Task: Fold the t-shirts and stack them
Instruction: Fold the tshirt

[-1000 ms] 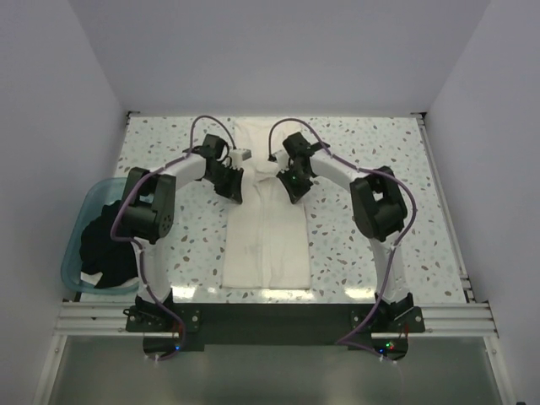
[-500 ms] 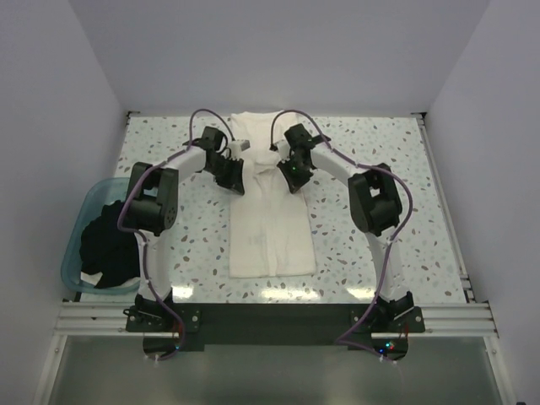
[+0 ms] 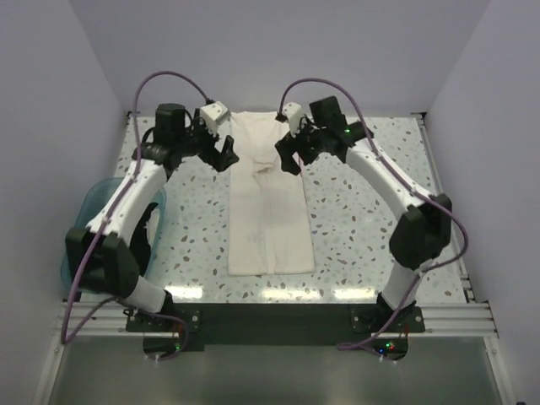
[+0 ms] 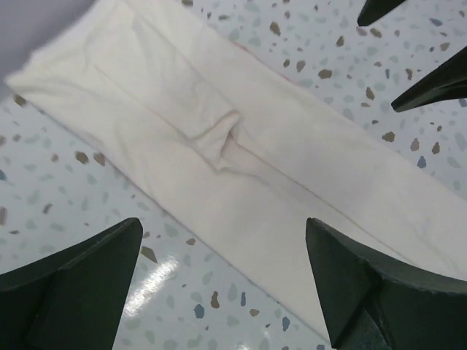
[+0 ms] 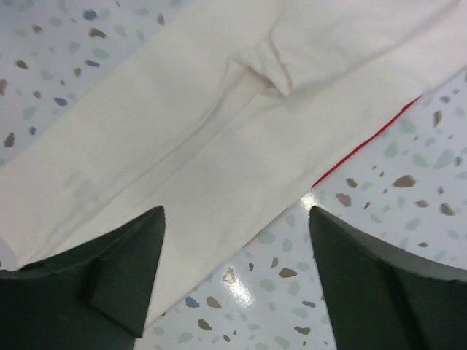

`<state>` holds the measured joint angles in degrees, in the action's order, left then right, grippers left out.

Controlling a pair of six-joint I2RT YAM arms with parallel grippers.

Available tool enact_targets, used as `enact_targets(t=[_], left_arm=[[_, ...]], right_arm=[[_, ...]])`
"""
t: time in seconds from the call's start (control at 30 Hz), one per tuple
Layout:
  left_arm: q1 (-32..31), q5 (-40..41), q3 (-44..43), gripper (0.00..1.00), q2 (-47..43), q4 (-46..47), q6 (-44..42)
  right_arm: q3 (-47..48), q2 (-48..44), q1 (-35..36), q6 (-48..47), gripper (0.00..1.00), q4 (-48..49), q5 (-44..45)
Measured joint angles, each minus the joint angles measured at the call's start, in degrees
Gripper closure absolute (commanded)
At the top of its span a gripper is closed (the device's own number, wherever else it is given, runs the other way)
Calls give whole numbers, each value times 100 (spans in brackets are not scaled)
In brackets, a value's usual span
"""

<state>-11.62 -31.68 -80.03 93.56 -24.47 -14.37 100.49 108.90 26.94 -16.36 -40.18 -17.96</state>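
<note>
Container: translucent teal tub (image 3: 91, 201) at 9 o'clock on the tabletop (image 3: 380, 169), at its left edge. Dark cloth lies inside it; the left arm crosses in front and hides most of the tub, so the contents cannot be told further.

Task item: white t-shirt (image 3: 268, 211) lies flat at the middle of the tabletop, folded into a long narrow strip running from 12 o'clock toward 6 o'clock. A small raised pucker (image 4: 219, 142) sits on its centre seam in the far half. A thin red edge (image 5: 365, 149) peeks out from under one long side.

Left tool (image 3: 226, 157): fingers spread wide, holding nothing, at about 11 o'clock, just beside the strip's left edge.

Right tool (image 3: 288, 160): fingers spread, holding nothing, at about 1 o'clock, over the strip's right edge.

Both tools flank the pucker. Nothing lies on the strip's near half.
</note>
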Motion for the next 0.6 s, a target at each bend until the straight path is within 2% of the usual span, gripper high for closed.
enact_targets(t=[0.03,0.07,0.17,0.33,0.43,0.57,0.6], left_arm=[[2,-50,188,0,-501,142,-59],[-4,-66,398,0,-990,319,-114],[-13,-205,833,0,-2083,636,-216],[-101,-1058,1342,0,-2710,46,-1606],[-380,-1270,2352,0,-2889,-487,-2387],[-1331,-907,3956,6,-3464,-772,-2981],[-1617,-837,4295,10,-3679,-800,-3077]], right_arm=[[-131,-424,0,-155,4,68,-70],[-258,-850,-2,-308,2,151,-144],[-671,-1974,0,-767,1,382,-363],[-1244,-2688,76,-2031,1,-120,-911],[-2378,-2782,396,-2658,2,-304,-855],[-4330,-2859,1244,-3104,13,-289,-538],[-4690,-2870,1499,-3154,16,-280,-485]])
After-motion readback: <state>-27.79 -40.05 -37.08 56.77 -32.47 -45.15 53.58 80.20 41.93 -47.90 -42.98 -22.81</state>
